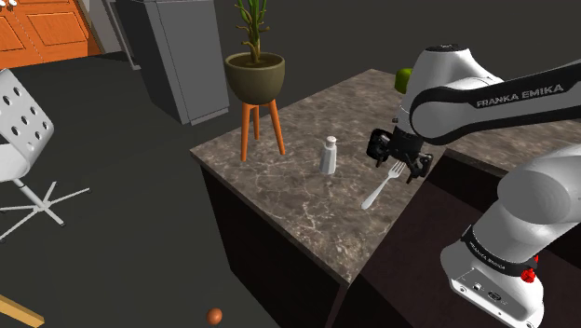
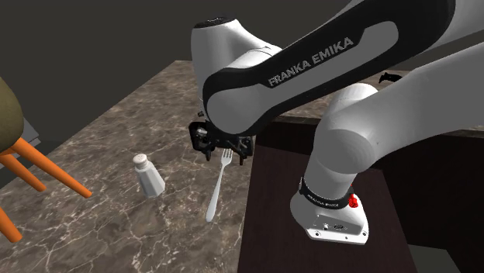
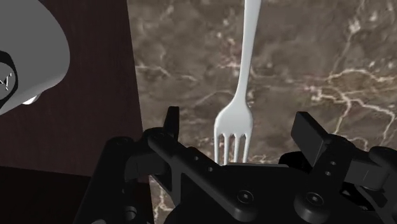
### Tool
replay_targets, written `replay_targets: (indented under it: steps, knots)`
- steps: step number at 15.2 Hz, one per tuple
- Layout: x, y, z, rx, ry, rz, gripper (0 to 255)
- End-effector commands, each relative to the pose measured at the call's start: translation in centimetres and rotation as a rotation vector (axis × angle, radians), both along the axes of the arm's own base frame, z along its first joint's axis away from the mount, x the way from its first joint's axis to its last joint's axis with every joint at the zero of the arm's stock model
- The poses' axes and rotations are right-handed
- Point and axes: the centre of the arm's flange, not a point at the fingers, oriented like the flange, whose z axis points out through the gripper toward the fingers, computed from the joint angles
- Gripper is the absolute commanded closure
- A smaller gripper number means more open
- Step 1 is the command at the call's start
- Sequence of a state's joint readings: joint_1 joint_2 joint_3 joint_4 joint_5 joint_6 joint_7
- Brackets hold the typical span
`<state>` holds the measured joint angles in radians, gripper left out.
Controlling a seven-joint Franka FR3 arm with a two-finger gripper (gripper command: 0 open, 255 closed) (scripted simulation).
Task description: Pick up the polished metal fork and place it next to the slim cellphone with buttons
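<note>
While its fingers (image 3: 172,124) stand wide apart, the gripper (image 3: 238,121) hangs over the fork (image 3: 245,76) tines — clasping nothing.

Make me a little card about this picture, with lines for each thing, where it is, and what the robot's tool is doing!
surface: dark marbled counter
fork: pale, lying flat near the counter's edge
tool: open, over the fork's tines, a finger on either side, not touching
shaker: white, upright, beside the fork but apart from it
plant: in a pot on orange legs, on the counter
fork picked up: not yet
</note>
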<state>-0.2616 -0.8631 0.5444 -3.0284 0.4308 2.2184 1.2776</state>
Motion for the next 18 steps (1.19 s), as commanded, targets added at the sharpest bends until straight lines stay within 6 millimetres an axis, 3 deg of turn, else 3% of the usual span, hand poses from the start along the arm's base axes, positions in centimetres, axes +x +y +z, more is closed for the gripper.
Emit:
replay_targets:
  steps: [1, 4, 5, 14, 18]
  knots:
    - [0.0, 0.0, 0.0, 0.000, 0.000, 0.000, 0]
    - [0.0, 0.0, 0.0, 0.000, 0.000, 0.000, 0]
    - [0.0, 0.0, 0.0, 0.000, 0.000, 0.000, 255]
    - [0.0, 0.0, 0.0, 0.000, 0.000, 0.000, 255]
    - [0.0, 0.0, 2.1, 0.000, 0.000, 0.000, 255]
